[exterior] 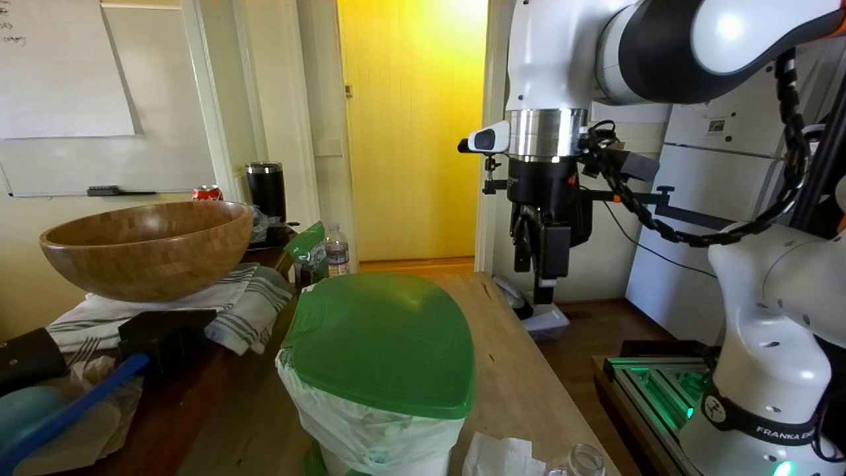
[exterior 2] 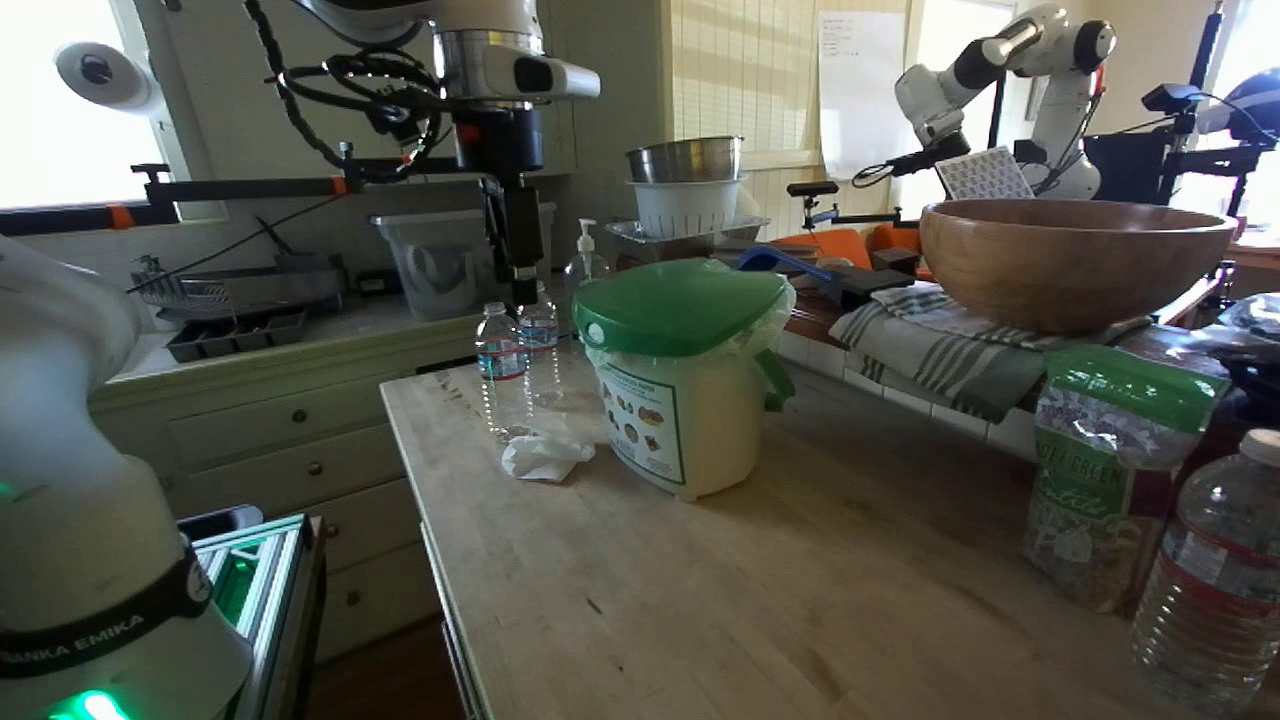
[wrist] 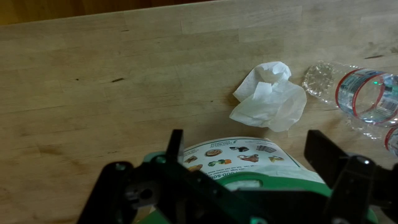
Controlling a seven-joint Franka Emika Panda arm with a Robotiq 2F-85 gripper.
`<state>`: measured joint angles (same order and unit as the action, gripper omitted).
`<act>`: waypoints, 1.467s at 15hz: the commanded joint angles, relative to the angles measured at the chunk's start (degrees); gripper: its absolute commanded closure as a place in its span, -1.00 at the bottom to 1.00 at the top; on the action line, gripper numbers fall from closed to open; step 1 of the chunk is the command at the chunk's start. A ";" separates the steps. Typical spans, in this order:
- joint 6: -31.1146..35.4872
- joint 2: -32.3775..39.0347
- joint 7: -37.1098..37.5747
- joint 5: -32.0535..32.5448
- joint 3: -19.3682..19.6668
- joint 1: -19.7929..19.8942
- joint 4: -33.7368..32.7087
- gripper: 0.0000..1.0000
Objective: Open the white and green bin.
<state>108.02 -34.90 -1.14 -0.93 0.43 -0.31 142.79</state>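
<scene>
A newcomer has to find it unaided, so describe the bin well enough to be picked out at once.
Start from the pale wooden table. The bin stands on it, near a crumpled white paper and a pair of clear bottles. Unlike those, it has a glossy green lid over a white body with a label of small food pictures.

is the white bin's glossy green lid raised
No, in both exterior views the glossy green lid lies down over the white bin.

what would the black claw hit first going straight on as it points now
Straight down, probably the pale wooden tabletop beside the crumpled white paper, or that paper itself; depth is unclear.
</scene>
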 commanded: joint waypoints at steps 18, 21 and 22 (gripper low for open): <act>-0.14 0.03 -0.01 0.00 -0.01 0.03 -0.12 -1.00; -0.14 0.03 -0.01 0.00 -0.01 0.03 -0.12 -1.00; 1.66 -0.47 0.94 -1.04 0.14 0.11 0.64 -1.00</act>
<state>108.02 -34.90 -1.14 -0.93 0.43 -0.31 142.79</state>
